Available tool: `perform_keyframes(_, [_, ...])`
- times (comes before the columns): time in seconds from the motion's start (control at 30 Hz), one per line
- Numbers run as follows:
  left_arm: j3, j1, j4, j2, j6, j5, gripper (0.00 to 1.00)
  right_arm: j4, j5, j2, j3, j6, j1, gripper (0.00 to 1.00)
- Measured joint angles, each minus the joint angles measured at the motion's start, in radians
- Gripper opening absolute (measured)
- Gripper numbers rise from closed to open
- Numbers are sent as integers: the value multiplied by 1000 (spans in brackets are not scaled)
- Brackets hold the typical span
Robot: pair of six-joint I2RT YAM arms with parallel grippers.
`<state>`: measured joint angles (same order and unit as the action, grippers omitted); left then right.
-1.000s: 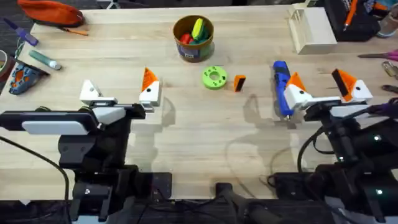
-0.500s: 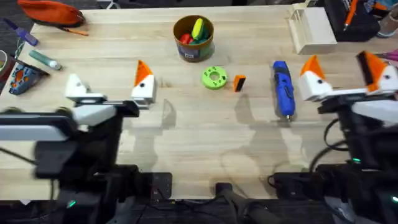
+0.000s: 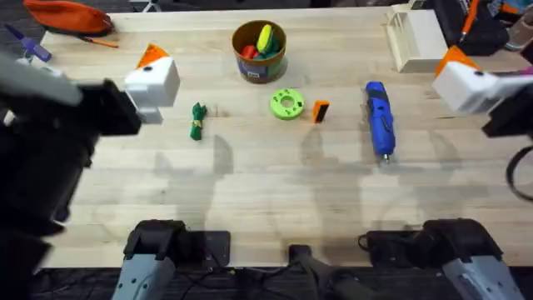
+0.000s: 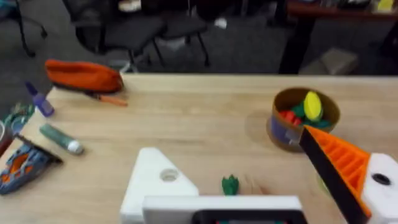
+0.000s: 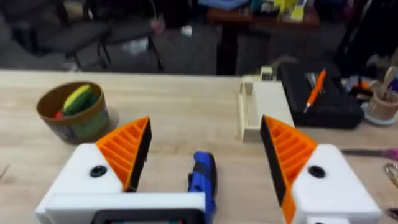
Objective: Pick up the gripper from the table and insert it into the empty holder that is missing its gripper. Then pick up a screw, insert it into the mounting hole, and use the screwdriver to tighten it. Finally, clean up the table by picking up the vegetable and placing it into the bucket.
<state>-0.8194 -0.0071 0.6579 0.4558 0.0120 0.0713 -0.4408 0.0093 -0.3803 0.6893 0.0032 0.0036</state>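
Your left gripper (image 4: 258,186) hangs high above the table's left side with its jaws spread and nothing between them. One side carries an orange ribbed pad; the other is the bare white holder (image 4: 155,183), its dark hole facing up. Your right gripper (image 5: 205,165) is likewise raised on the right, spread wide and empty, both its fingers fitted with orange pads.

The step in hand looks like the first: fetching the loose gripper (image 3: 321,110). It is small and lies flat on the wood, so come down squarely over it, straddle its narrow sides and close gently so it does not skid or tip.

From the left gripper, the loose gripper lies well off toward the table's middle, just beside the green ring disc (image 3: 287,104), with the vegetable (image 3: 197,121) between. From the right gripper it is nearer, past the screwdriver (image 3: 378,117), which lies almost under that gripper, tip toward the arms' bases. The bucket (image 3: 259,50) stands farther back, behind the disc, already holding some toy pieces.
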Motion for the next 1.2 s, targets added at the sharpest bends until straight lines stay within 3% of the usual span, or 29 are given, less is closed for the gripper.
perform_keyframes(0.27, [-263,0,248,302,0,1,986,-346,-3,-337,300,0,0,994])
perform_keyframes(0.47, [-377,0,381,479,0,1,985,-533,-3,-537,443,0,0,992])
perform_keyframes(0.77, [-394,0,478,685,0,1,985,-607,-4,-707,465,0,0,992])
perform_keyframes(1.0, [-394,0,495,754,0,0,985,-607,-3,-723,466,0,0,993])
perform_keyframes(1.2, [-402,0,472,831,-13,-67,985,-607,-3,-723,466,0,0,992])
